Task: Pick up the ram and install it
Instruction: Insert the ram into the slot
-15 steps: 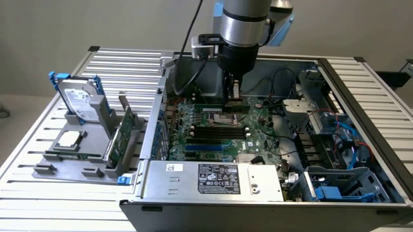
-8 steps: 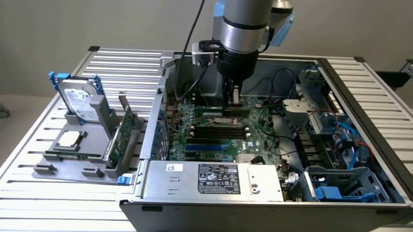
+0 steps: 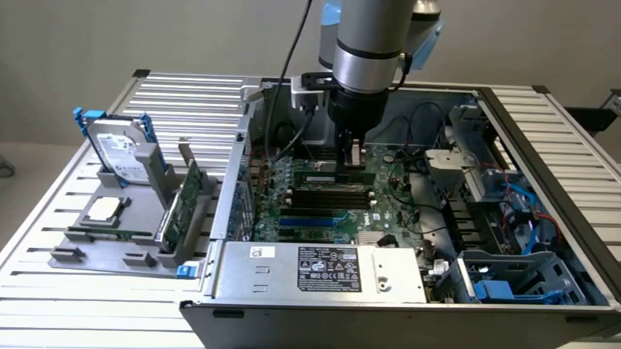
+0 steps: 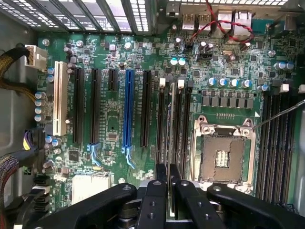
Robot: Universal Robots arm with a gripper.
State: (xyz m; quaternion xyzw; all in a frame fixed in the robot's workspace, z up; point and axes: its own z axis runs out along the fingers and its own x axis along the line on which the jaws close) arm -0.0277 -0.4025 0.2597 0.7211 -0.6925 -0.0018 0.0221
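Black claw pinching ram, arm upright, pointing straight down over memory slots.

The arm is a silver-grey metal tube with a light blue cap; a black cable runs beside it. The gripper is black, with small round screws on its fingers.

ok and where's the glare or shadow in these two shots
Exterior view: even bright light, the slatted table pale, the motherboard under the arm dimmer. Wrist view: the case vents blow out white, the metal socket frame glints, the gripper holding the ram is dark.
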